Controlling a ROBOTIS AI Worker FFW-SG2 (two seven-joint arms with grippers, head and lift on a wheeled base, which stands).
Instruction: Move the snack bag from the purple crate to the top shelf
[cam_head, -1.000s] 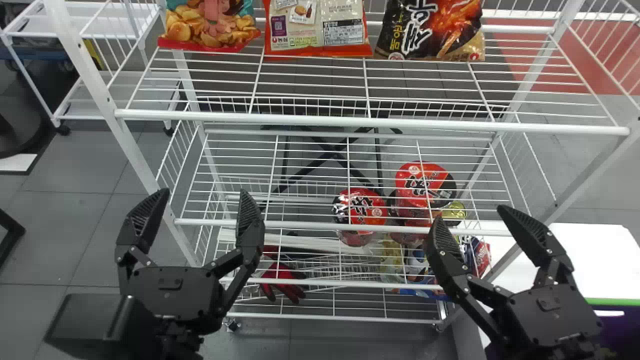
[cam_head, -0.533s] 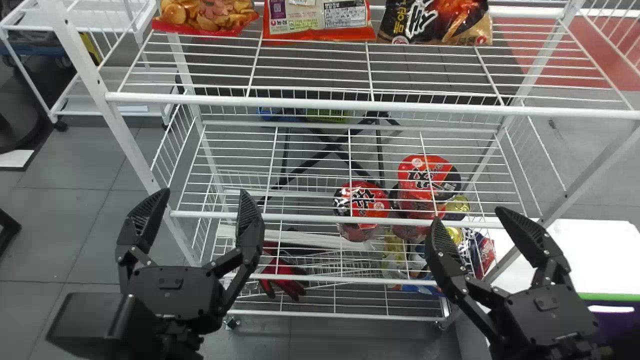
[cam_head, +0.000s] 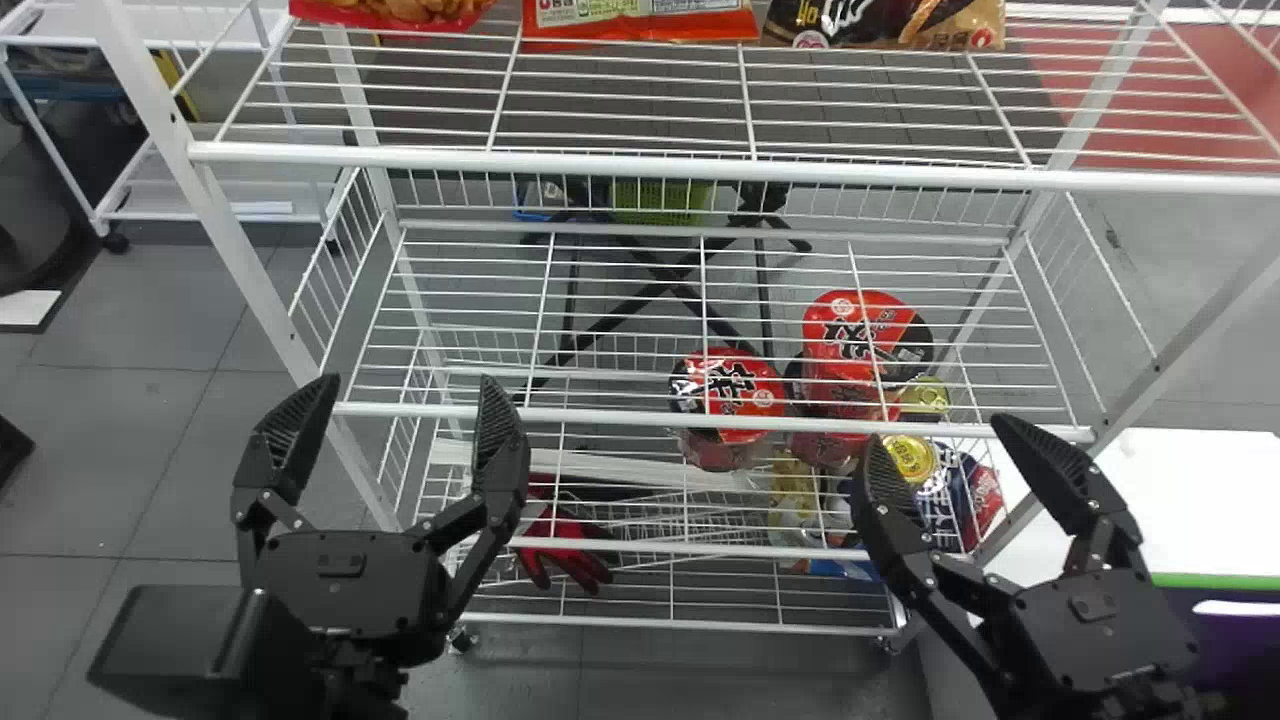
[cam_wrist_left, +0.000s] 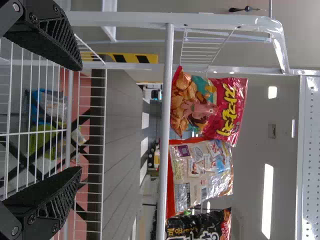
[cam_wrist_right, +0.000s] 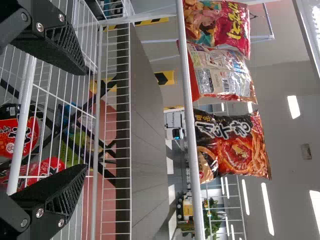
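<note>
In front, on the upper shelf (cam_head: 620, 158), can see three packed snack bags, standing in a row. From left to right: first a red-and-teal chip bag (cam_wrist_left: 227, 100), next an orange-edged bag (cam_wrist_left: 200, 170) with the printed back turned toward the cameras, and then a black-and-orange snack bag (cam_wrist_right: 232, 145). Cannot tell the task's bag apart from the others, so must speak of all three: higher than the two claws, farther forward, and well apart from both.

At the left side, can see the left gripper (cam_head: 410, 380), with its fingers spread wide, pointing toward the shelves. Straight ahead of this claw, but higher, can find the chip bag. At the right side, can see the right gripper (cam_head: 936, 428), also with fingers spread widely. Ahead of this one and higher, a little to its left, can find the black-and-orange bag. Between the two claws from side to side, but above and beyond, can find the orange-edged bag.

Lower in the rack, between the claws in the head view, can notice red-and-black noodle cups (cam_head: 735, 390) and a red-and-black glove (cam_head: 565, 550). Near the right gripper in that view, also a gold-topped can (cam_head: 910, 460). To the right of this gripper, can see a purple surface (cam_head: 1240, 650) below a green edge, but cannot tell it surely as the crate
</note>
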